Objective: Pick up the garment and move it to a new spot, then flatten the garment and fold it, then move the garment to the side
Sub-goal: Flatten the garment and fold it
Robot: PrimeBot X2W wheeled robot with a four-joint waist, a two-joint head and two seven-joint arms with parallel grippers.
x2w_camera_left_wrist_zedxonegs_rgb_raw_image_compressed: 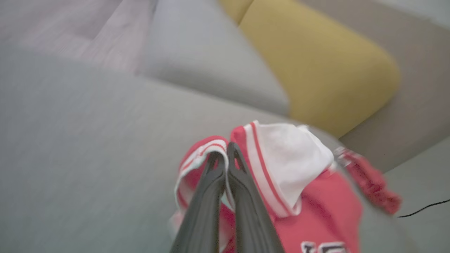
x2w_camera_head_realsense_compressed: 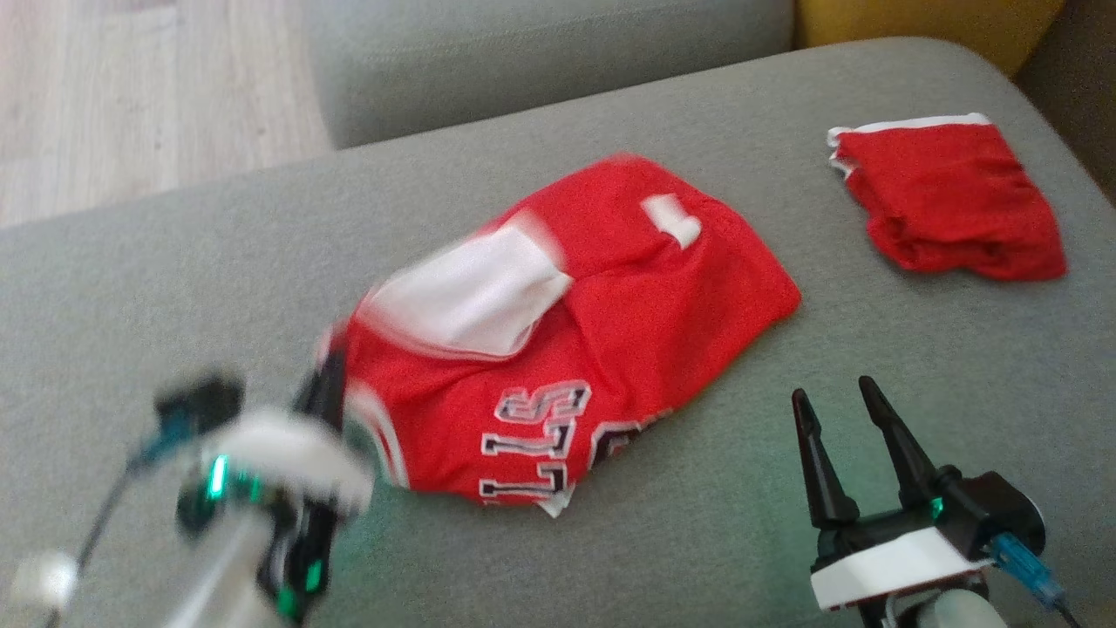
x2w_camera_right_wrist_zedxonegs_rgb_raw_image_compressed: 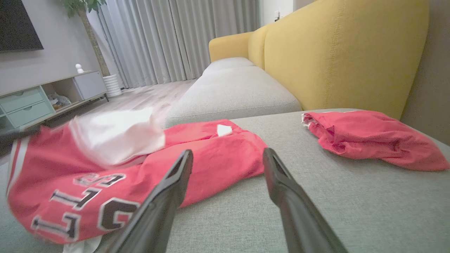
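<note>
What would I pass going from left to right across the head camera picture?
The left gripper, jaws shut on the jersey's edge → red basketball jersey → folded red garment.

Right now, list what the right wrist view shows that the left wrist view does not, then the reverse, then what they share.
Right wrist view, not the left: curtains, a cabinet with drawers, a plant, and the right gripper open over the grey seat.

Left wrist view, not the right: a close look at the left gripper, shut and pinching the striped edge of the jersey, plus a thin black cable at the far right.

Both: the jersey, the grey seat and the yellow backrest.
</note>
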